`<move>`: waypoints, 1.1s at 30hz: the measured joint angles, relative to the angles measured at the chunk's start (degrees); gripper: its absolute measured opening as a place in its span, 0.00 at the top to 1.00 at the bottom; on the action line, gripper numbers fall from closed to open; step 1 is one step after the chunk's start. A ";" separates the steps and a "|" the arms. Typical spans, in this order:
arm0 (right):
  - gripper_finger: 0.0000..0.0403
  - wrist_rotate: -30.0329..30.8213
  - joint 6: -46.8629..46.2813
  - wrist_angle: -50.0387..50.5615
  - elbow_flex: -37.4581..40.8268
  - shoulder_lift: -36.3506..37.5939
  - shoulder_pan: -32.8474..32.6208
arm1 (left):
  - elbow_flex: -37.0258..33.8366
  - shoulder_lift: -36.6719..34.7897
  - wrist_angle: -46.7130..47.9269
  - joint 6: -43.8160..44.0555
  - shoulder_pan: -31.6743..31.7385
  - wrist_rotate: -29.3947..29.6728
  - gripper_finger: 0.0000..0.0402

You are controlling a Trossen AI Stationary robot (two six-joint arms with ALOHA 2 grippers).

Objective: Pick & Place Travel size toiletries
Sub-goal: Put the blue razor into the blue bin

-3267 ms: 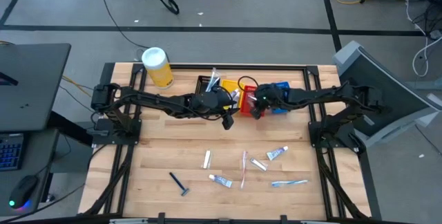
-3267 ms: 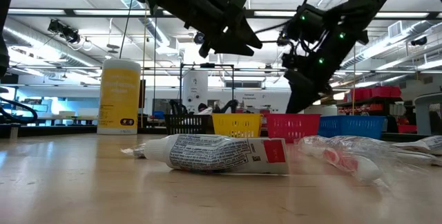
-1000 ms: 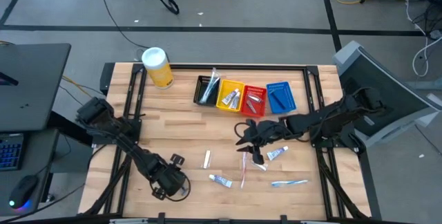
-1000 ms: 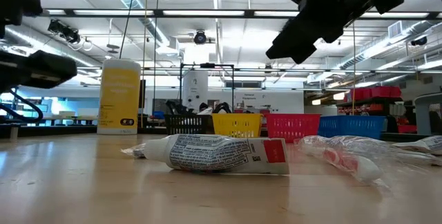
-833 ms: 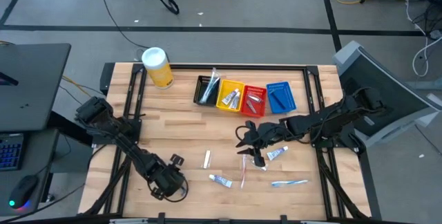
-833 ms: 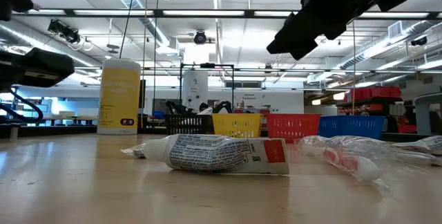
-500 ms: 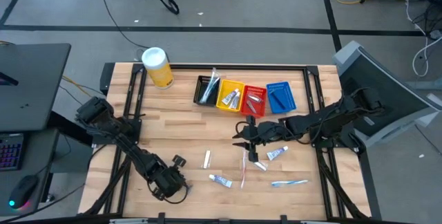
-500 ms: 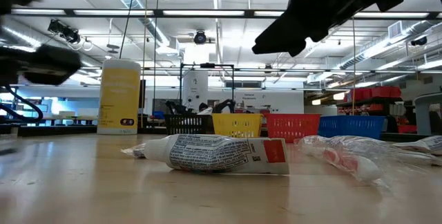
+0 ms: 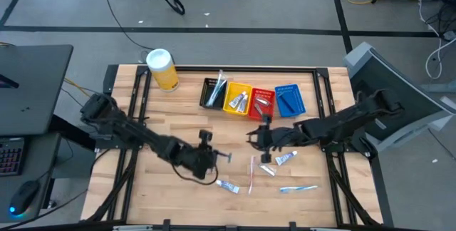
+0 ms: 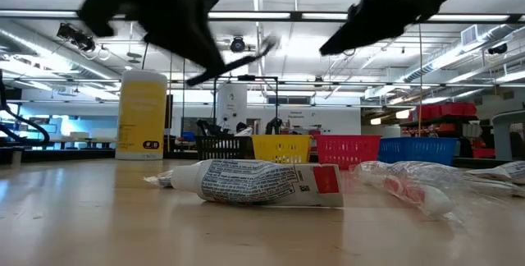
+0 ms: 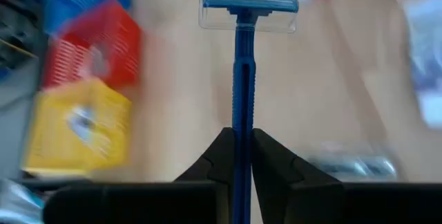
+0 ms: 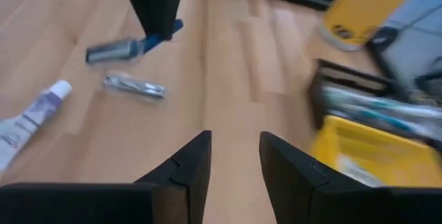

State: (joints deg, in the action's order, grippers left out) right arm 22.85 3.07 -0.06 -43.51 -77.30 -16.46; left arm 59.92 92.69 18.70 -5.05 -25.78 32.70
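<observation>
Two dark arms over the table, left gripper (image 9: 212, 157) at centre frame clamped on a blue razor (image 11: 242, 79), right gripper (image 9: 258, 137) just right of it, fingers apart, toiletries (image 9: 228, 186) below.

Blue razor (image 11: 242, 99) gripped by its handle in the left tool (image 11: 240, 156), tubes (image 9: 228, 186) and toothbrush (image 9: 298, 187) flat on table

Open bench (image 9: 171, 113) at centre left of the high view; baskets (image 9: 253, 100) crowding upper centre, tubes (image 9: 274, 165) scattered lower right.
</observation>
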 joint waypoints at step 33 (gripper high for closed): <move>0.68 0.95 11.67 -2.98 0.53 12.79 9.82 | 0.12 2.00 -45.53 -21.13 32.15 -41.31 0.89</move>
State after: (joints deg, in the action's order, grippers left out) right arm 23.80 14.74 -3.04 -42.98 -64.52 -6.65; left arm 60.04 94.69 -26.83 -26.17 6.36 -8.61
